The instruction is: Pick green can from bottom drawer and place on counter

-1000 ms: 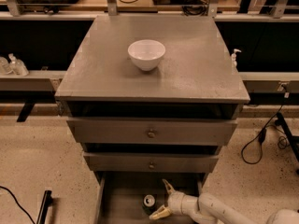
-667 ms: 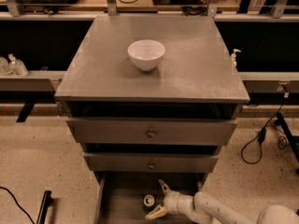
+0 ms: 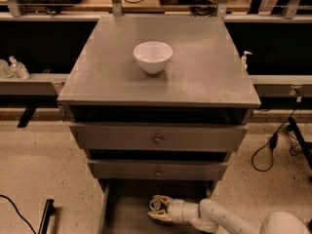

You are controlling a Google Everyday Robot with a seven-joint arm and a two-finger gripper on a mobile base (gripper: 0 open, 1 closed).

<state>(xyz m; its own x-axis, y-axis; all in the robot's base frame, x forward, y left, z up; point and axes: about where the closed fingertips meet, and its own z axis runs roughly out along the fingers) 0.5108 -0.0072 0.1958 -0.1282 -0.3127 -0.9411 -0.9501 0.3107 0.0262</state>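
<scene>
The green can (image 3: 155, 205) stands upright on the floor of the bottom drawer (image 3: 126, 214). The drawer is pulled out, and the can is toward the middle of it, just in front of the drawer above. From here I mostly see the can's silver top; very little of its green side shows.

The gripper (image 3: 154, 208) is down inside that same drawer, reaching in from the right with its jaws apart. One pale finger (image 3: 163, 198) lies on the far side of the can and the other on the near side, so the can sits between them. The gap is only a little wider than the can. I cannot tell whether either finger is actually touching the metal. The can is resting on the drawer floor.

The white arm (image 3: 220, 219) runs off behind the gripper toward the lower right corner, low over the drawer.

Above the open drawer are the middle drawer (image 3: 122, 170) and the top drawer (image 3: 112, 138), each with a small round knob. Both are slightly ajar, with a dark gap above each front.

On the grey table (image 3: 204, 72) that tops the cabinet, a white bowl (image 3: 152, 56) sits alone, a little left of centre and well apart from the can below. Behind the cabinet runs a wooden bench (image 3: 146, 0) with cables on it. A black cable (image 3: 265, 155) loops on the speckled floor to the right.
</scene>
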